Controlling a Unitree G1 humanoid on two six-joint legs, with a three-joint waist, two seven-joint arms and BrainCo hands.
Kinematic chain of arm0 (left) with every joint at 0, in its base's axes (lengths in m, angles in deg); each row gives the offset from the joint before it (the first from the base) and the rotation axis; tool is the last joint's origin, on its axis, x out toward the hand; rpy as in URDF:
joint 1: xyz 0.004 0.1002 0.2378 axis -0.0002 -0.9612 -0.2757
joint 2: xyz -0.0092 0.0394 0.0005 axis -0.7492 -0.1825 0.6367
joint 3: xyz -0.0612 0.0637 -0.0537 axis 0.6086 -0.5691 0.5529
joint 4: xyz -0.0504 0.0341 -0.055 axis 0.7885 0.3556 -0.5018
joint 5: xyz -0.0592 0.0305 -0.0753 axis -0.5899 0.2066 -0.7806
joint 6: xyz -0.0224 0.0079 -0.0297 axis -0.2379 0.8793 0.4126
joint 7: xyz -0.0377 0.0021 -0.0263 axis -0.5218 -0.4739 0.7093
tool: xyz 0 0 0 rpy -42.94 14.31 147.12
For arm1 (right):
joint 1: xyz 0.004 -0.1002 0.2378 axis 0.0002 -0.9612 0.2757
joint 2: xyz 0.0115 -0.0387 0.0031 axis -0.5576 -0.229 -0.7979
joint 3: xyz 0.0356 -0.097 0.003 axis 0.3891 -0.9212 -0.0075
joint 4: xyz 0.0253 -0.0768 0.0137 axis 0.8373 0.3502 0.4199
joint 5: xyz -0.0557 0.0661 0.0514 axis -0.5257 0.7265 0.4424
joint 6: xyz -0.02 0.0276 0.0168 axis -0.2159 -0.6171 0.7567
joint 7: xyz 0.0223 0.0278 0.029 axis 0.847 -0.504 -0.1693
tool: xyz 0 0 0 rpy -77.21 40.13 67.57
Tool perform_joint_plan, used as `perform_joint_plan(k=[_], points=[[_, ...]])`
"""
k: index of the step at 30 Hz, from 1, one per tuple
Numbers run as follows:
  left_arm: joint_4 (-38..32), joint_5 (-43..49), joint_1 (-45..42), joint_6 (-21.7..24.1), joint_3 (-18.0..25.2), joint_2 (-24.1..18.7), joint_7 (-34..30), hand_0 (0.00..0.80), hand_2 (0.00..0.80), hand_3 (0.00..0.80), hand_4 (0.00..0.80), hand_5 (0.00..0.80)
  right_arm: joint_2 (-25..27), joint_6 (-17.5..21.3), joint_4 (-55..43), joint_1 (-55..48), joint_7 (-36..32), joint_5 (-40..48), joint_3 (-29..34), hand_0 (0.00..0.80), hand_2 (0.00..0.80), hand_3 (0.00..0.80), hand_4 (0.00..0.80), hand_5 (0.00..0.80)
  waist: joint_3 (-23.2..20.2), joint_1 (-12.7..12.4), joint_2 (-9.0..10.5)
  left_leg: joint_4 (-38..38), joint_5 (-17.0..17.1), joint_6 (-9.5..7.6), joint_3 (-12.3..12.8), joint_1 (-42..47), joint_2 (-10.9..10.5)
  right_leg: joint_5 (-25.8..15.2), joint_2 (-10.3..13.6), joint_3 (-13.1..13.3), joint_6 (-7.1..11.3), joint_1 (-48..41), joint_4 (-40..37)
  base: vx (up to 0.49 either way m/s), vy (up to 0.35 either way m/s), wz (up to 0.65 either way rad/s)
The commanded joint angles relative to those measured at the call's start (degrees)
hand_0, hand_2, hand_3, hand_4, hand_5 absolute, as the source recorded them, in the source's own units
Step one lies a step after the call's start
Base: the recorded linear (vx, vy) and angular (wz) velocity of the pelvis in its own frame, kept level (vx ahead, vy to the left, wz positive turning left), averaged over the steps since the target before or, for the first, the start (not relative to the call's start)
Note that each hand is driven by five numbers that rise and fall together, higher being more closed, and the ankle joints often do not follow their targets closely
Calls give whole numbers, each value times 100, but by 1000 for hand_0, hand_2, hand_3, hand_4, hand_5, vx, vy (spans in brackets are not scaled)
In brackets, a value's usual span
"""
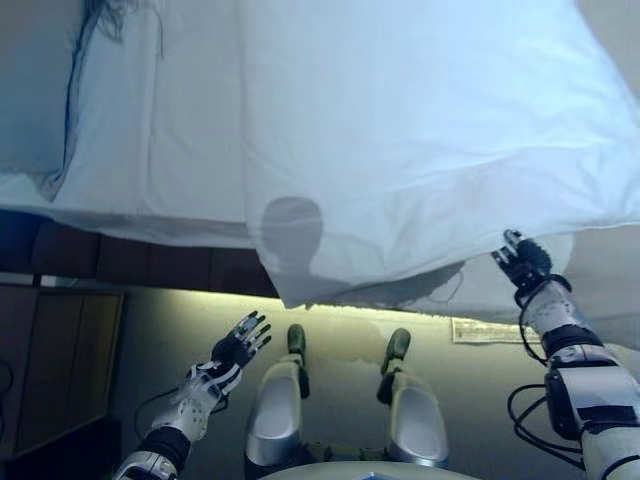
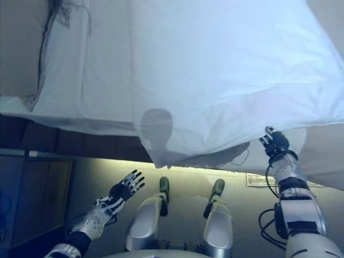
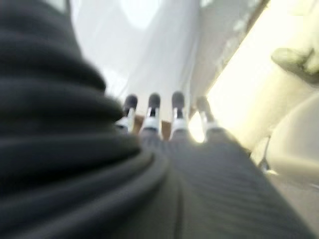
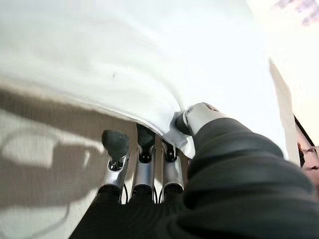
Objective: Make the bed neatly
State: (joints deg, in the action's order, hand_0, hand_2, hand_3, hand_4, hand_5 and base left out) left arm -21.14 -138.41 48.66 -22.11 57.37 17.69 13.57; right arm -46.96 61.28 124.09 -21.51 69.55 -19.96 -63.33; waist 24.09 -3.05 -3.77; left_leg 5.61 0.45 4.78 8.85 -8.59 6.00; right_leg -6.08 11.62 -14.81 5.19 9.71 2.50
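A white duvet lies across the bed, and its near corner hangs over the bed's edge. A white sheet covers the mattress to the left of it. My right hand is up at the duvet's hanging hem on the right. In the right wrist view the thumb lies on top of the hem and the fingers lie under it, pinching the cloth. My left hand is below the bed's edge, in the air, with its fingers straight and spread, holding nothing.
The dark bed base runs under the mattress. A wooden piece of furniture stands at the lower left. A pale pillow-like shape lies at the bed's far left. A strip of paper lies on the floor.
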Motion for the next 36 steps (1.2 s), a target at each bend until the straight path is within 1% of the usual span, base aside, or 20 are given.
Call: perform_joint_plan(k=[1, 3, 4, 6, 8, 10, 13, 15, 18, 22, 27, 30, 33, 36], points=[[190, 246, 463, -553, -284, 148, 206, 0, 0, 0, 0, 0, -122, -17, -559, -39, -248, 173, -289, 800, 800, 800, 800, 800, -508, 96, 112, -478, 440, 372, 14, 163, 697, 349, 278, 98, 446, -114, 288, 51, 30, -11], [234, 137, 724, -954, -342, 272, 238, 0, 0, 0, 0, 0, -331, -26, -788, -169, -193, 177, -432, 800, 800, 800, 800, 800, -605, 190, 162, -568, 445, 385, 90, 324, 724, 333, 254, 120, 468, -255, 193, 65, 5, -11], [259, -11, 857, -1243, -389, 365, 208, 0, 0, 0, 0, 0, -452, -31, -909, -247, -168, 192, -523, 800, 800, 800, 800, 800, -667, 247, 198, -611, 451, 385, 125, 410, 734, 315, 232, 147, 473, -325, 143, 110, -18, -8], [295, -304, 1038, -1708, -466, 504, 47, 0, 0, 0, 0, 0, -635, -58, -1077, -390, -144, 213, -653, 800, 800, 800, 800, 800, -782, 330, 252, -673, 465, 382, 176, 516, 750, 282, 193, 190, 472, -404, 69, 106, -22, -15], [391, -949, 1233, -2211, -579, 768, 17, 0, 0, 0, 0, 0, -845, -94, -1231, -490, -60, 194, -823, 800, 800, 800, 800, 800, -898, 423, 311, -732, 465, 387, 281, 687, 789, 271, 144, 239, 463, -554, -22, 125, -24, -19], [561, -1371, 1380, -2565, -626, 991, 71, 0, 0, 0, 0, 0, -1007, -43, -1239, -538, -68, 137, -933, 800, 800, 800, 800, 800, -982, 473, 354, -737, 453, 394, 331, 781, 815, 284, 108, 271, 451, -650, -53, 133, -41, -24], [882, -2211, 1579, -2942, -630, 1310, 235, 0, 0, 0, 0, 0, -1222, 9, -1258, -520, 0, 160, -1091, 800, 800, 800, 800, 800, -1075, 516, 446, -725, 421, 412, 394, 911, 866, 316, 71, 282, 448, -790, -77, 129, -74, -13], [981, -2993, 1622, -3281, -499, 1534, 293, 0, 0, 0, 0, 0, -1352, 30, -1350, -598, 32, 134, -1183, 800, 800, 800, 800, 800, -1124, 542, 525, -716, 383, 414, 446, 993, 896, 336, 51, 299, 451, -869, -96, 122, -89, -19], [991, -3863, 1581, -3538, -314, 1788, 458, 0, 0, 0, 0, 0, -1523, 140, -1418, -795, -19, 120, -1271, 800, 800, 800, 800, 800, -1170, 552, 638, -741, 339, 427, 506, 1080, 940, 346, 10, 317, 469, -951, -138, 85, -110, -6], [928, -4500, 1513, -3598, -221, 1976, 996, 0, 0, 0, 0, 0, -1743, 319, -1589, -1052, 23, 138, -1362, 800, 800, 800, 800, 800, -1179, 557, 816, -807, 329, 446, 530, 1131, 1005, 341, -66, 330, 487, -994, -171, 32, -147, -4], [927, -5052, 1512, -3600, -159, 2072, 1649, 0, 0, 0, 0, 0, -1854, 327, -1781, -1128, 111, 158, -1420, 800, 800, 800, 800, 800, -1159, 589, 952, -761, 301, 478, 576, 1142, 1089, 335, -119, 352, 484, -1019, -195, 27, -100, -7], [938, -5217, 1506, -3447, -126, 2102, 1616, 0, 0, 0, 0, 0, -1865, 295, -1865, -1159, 101, 179, -1466, 800, 800, 800, 800, 800, -1162, 618, 1014, -778, 289, 491, 623, 1176, 1134, 337, -149, 367, 485, -1040, -230, 27, -67, -1], [881, -5328, 1532, -3138, -94, 2117, 1384, 0, 0, 0, 0, 0, -1869, 254, -1894, -1192, 53, 158, -1509, 800, 800, 800, 800, 800, -1166, 651, 1054, -785, 288, 511, 671, 1194, 1168, 336, -179, 391, 479, -1041, -250, 8, -39, -4], [742, -5251, 1505, -2817, -38, 2128, 1181, 0, 0, 0, 0, 0, -1841, 222, -2003, -1390, 49, 91, -1519, 800, 800, 800, 800, 800, -1168, 681, 1076, -796, 293, 533, 707, 1218, 1203, 341, -198, 401, 478, -1043, -248, -1, -21, -3]])
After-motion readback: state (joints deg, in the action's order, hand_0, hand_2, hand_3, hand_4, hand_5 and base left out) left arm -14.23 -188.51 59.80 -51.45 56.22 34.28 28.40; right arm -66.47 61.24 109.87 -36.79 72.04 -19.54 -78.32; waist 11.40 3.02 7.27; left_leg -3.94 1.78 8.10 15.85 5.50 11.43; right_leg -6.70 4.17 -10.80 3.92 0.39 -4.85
